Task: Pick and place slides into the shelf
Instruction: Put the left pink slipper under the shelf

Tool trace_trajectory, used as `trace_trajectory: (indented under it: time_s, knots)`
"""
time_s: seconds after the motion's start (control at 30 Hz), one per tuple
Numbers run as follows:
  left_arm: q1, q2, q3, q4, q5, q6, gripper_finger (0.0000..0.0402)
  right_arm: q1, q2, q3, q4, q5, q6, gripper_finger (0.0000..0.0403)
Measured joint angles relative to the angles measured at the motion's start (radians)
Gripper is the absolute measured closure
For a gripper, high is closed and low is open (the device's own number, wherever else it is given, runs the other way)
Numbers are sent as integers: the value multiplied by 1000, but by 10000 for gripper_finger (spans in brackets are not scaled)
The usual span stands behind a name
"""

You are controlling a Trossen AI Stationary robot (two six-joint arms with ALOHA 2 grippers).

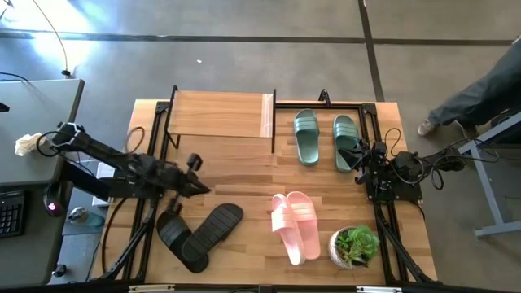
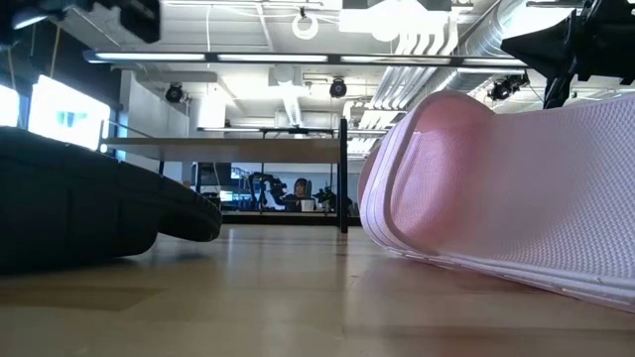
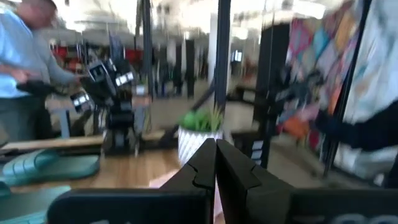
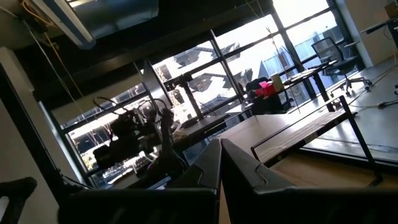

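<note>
While both grippers, left [image 1: 198, 186] and right [image 1: 359, 159], sat closed and empty, the slides lay loose on the table: green [image 1: 326, 137], pink [image 1: 295, 225], black [image 1: 199, 234]. The shelf [image 1: 220, 115] stood bare. Overlapping pink slides risked a double pick.

Wooden tabletop [image 1: 244, 175] with a black metal frame along its edges. At the far left, the shelf [image 1: 218, 114], its light plank top bare. To the right of it, at the far right, the sage green slides [image 1: 326, 138] side by side, soles down. At the near left, the black slides [image 1: 198, 233] angled toward each other, touching at the near ends. Near centre-right, the pale pink slides [image 1: 295, 225] overlapping, with a potted plant [image 1: 354, 246] just beside them at the near right corner.
</note>
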Motion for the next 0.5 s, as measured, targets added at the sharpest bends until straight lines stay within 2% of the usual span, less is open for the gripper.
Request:
trace_trajectory:
  time_s: [0.1, 0.2, 0.37, 0.5]
  knots:
    - [-2, 213, 136, -59, -34, 31, 401, 0, 0, 0, -13, 0, 0, 402]
    - [-28, 427, 289, -128, -142, 37, 401, 0, 0, 0, -35, 0, 3, 402]
    - [-117, 732, 567, -318, -454, 23, 401, 0, 0, 0, -44, 0, 3, 402]
    - [-200, 910, 756, -447, -732, -15, 401, 0, 0, 0, -44, 0, 3, 402]
